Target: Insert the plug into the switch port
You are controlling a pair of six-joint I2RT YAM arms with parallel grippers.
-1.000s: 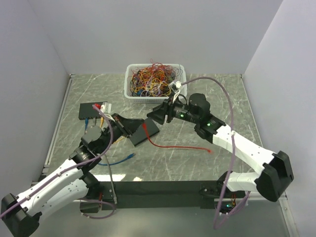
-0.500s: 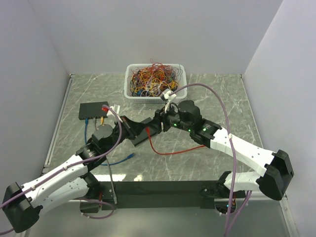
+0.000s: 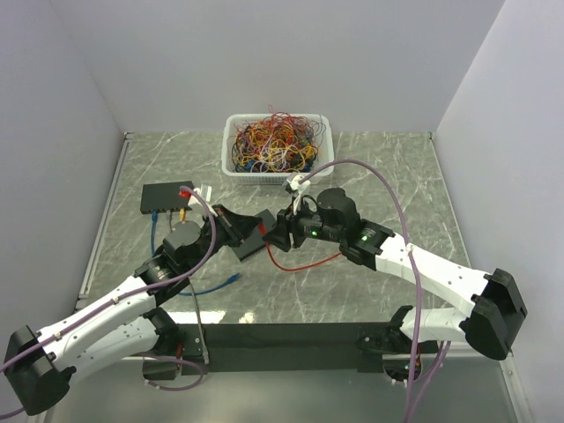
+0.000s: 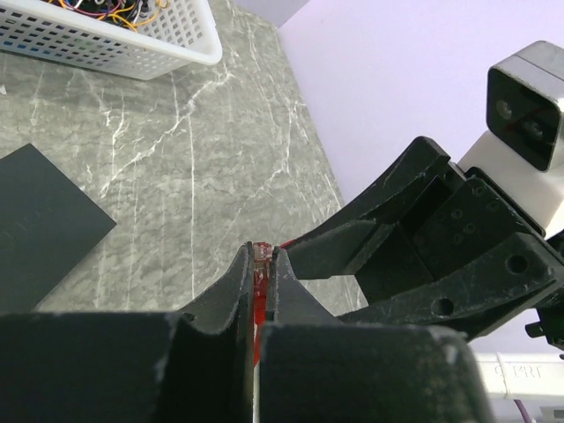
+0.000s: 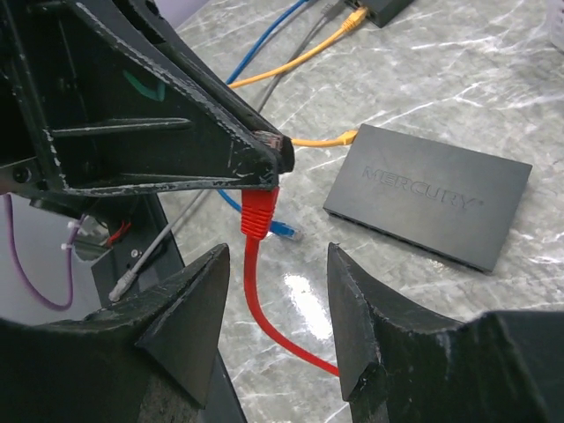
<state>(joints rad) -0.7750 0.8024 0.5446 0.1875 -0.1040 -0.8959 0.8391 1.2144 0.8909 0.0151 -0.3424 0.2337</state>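
The red plug (image 5: 258, 211) is pinched in the jaws of the left gripper (image 4: 261, 256), raised off the counter (image 3: 370, 176) near the black switch (image 5: 432, 198); the jaws of the right gripper (image 5: 275, 256) are spread wide beside it.

Right fingers (image 5: 187, 328) have come down beside the left fingers' (image 5: 176, 132) red plug (image 5: 258, 214).

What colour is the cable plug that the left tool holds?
The small plastic cable plug is red, and it shows best in the right wrist view.
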